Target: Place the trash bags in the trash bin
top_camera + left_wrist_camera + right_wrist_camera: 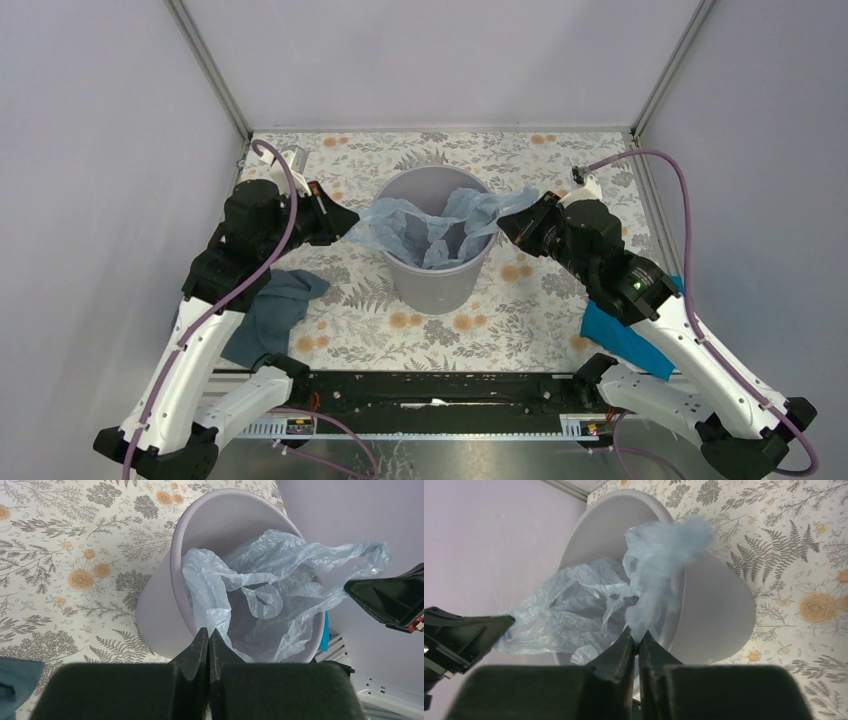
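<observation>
The light-grey trash bin [432,280] stands upright mid-table. The pale-blue trash bag [425,222] hangs partly inside it, stretched across the rim. My left gripper [352,222] is shut on the bag's left edge, just outside the bin's left rim. My right gripper [503,222] is shut on the bag's right edge at the right rim. In the left wrist view the shut gripper [208,632] pinches the bag [280,565] over the bin [162,605]. In the right wrist view the gripper [636,636] pinches the film [589,597] beside the bin [716,610].
A dark teal-grey cloth [272,308] lies on the floral table left of the bin, under my left arm. A bright blue cloth [622,335] lies at the right, under my right arm. Grey walls close in both sides.
</observation>
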Motion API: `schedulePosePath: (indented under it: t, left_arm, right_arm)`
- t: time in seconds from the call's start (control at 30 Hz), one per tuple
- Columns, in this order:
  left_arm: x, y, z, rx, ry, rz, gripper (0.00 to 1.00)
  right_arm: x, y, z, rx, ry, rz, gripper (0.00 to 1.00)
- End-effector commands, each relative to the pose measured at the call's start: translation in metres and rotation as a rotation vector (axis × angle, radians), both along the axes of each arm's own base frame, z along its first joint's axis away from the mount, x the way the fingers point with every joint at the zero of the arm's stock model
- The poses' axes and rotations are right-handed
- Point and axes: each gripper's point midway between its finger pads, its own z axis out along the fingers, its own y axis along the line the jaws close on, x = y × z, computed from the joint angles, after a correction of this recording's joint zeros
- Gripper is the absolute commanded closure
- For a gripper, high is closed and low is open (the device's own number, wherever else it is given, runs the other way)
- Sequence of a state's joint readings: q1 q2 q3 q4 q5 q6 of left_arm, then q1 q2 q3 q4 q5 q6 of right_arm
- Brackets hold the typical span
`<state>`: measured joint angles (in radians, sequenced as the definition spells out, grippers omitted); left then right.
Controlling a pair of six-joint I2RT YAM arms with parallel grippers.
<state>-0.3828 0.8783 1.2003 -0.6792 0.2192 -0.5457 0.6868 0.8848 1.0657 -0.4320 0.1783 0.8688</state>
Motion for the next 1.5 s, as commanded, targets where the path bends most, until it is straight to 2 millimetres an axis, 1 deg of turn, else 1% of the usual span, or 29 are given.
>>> schedulePosePath:
  t: [0.0,0.07,0.13,0.2,0.23,0.3,0.37,0.4,0.43,0.5,0.57,0.7,0.77,0.8,0.83,0.93,0.97,1.03,1.07,1.17,1.23,1.3,1.37,1.47]
  left_arm:
    - [0.006,0.007,0.020,0.029,-0.070,0.028,0.92]
    - [0.005,0.013,0.021,0.049,-0.060,0.053,0.69]
    - [0.000,0.015,0.024,0.041,-0.049,0.054,0.47]
    - [-0.009,0.013,0.027,0.011,-0.030,0.045,0.29]
    - [-0.014,0.011,0.028,-0.013,-0.019,0.037,0.22]
    - [-0.025,0.007,0.029,-0.070,-0.002,0.021,0.14]
    - [-0.035,-0.001,0.031,-0.147,0.007,-0.016,0.07]
    - [-0.038,-0.006,0.025,-0.180,0.024,-0.037,0.02]
    - [-0.040,-0.009,0.022,-0.210,0.036,-0.047,0.01]
    - [-0.036,-0.010,0.012,-0.222,0.054,-0.034,0.01]
    - [-0.028,-0.013,0.010,-0.222,0.051,-0.032,0.05]
    - [-0.008,-0.017,0.013,-0.207,0.034,-0.016,0.25]
    - [0.001,-0.015,0.011,-0.180,0.027,0.005,0.31]
    - [0.004,-0.014,0.008,-0.168,0.028,0.011,0.37]
    - [0.007,-0.014,0.006,-0.158,0.030,0.020,0.43]
    - [0.012,-0.011,0.006,-0.135,0.018,0.033,0.66]
    - [0.013,-0.010,0.007,-0.127,0.014,0.039,0.77]
    - [0.012,-0.006,0.017,-0.112,-0.010,0.049,0.95]
    - [0.009,-0.003,0.024,-0.109,-0.026,0.052,1.00]
    - [-0.002,0.005,0.043,-0.099,-0.066,0.061,1.00]
    - [-0.011,0.009,0.044,-0.091,-0.060,0.062,1.00]
    - [-0.020,0.011,0.037,-0.084,-0.036,0.053,1.00]
    - [-0.027,0.015,0.024,-0.071,-0.004,0.061,1.00]
    - [-0.036,0.022,0.003,-0.049,0.043,0.084,1.00]
  right_arm:
    - [0.010,-0.008,0.015,0.054,-0.073,-0.070,1.00]
    - [0.006,-0.006,0.024,0.084,-0.106,-0.048,1.00]
    - [0.003,-0.005,0.029,0.099,-0.118,-0.036,1.00]
    - [0.001,-0.007,0.031,0.109,-0.124,-0.035,1.00]
    - [0.000,-0.007,0.031,0.116,-0.126,-0.033,1.00]
    - [-0.002,-0.005,0.032,0.138,-0.138,-0.024,1.00]
    - [-0.003,-0.003,0.033,0.152,-0.144,-0.011,1.00]
    - [-0.003,-0.002,0.033,0.154,-0.144,-0.006,1.00]
    - [-0.003,-0.001,0.032,0.154,-0.143,-0.001,1.00]
    - [-0.003,0.002,0.031,0.156,-0.141,0.013,1.00]
    - [-0.005,0.004,0.032,0.164,-0.144,0.025,1.00]
    - [-0.007,0.003,0.031,0.169,-0.142,0.027,1.00]
    - [-0.008,0.002,0.030,0.170,-0.141,0.026,1.00]
    - [-0.009,0.001,0.030,0.169,-0.142,0.024,1.00]
    - [-0.009,0.000,0.031,0.167,-0.146,0.023,1.00]
    - [-0.010,-0.003,0.033,0.147,-0.154,0.017,1.00]
    - [-0.010,-0.005,0.033,0.136,-0.159,0.013,1.00]
    - [-0.010,-0.010,0.036,0.106,-0.169,0.003,1.00]
    - [-0.011,-0.014,0.040,0.087,-0.180,-0.001,1.00]
    - [-0.014,-0.026,0.049,0.027,-0.210,-0.016,1.00]
    - [-0.019,-0.033,0.050,-0.013,-0.224,-0.013,1.00]
    - [-0.025,-0.039,0.043,-0.053,-0.221,-0.004,1.00]
    - [-0.032,-0.045,0.030,-0.085,-0.202,0.007,1.00]
    - [-0.041,-0.047,0.008,-0.104,-0.163,0.030,1.00]
